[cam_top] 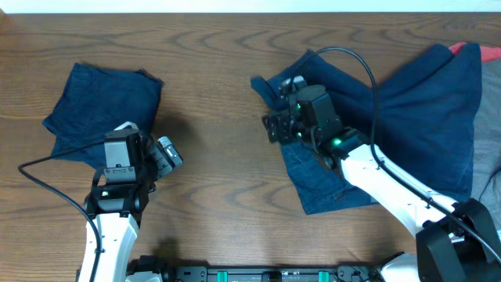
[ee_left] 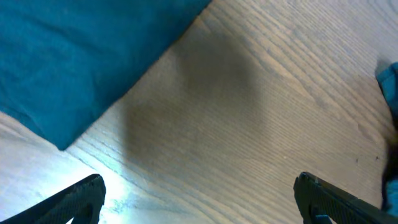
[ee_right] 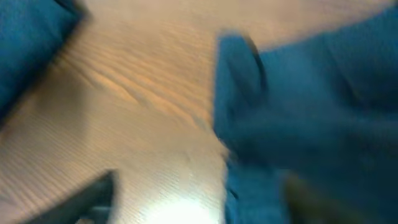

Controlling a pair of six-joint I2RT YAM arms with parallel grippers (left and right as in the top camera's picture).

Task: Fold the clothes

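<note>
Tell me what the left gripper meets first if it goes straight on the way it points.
Most likely the bare wooden table: the open left gripper faces plain wood grain. The folded navy garment lies off to the side of that line, though depth is unclear.

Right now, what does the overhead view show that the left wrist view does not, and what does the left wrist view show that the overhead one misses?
Only overhead: the right gripper, and a red cloth and a grey cloth at the right edge. Only left wrist: a close look at the left gripper, its two fingers wide apart with bare wood between them, holding nothing. Both: the folded navy cloth, the spread navy cloth and the wooden table.
</note>
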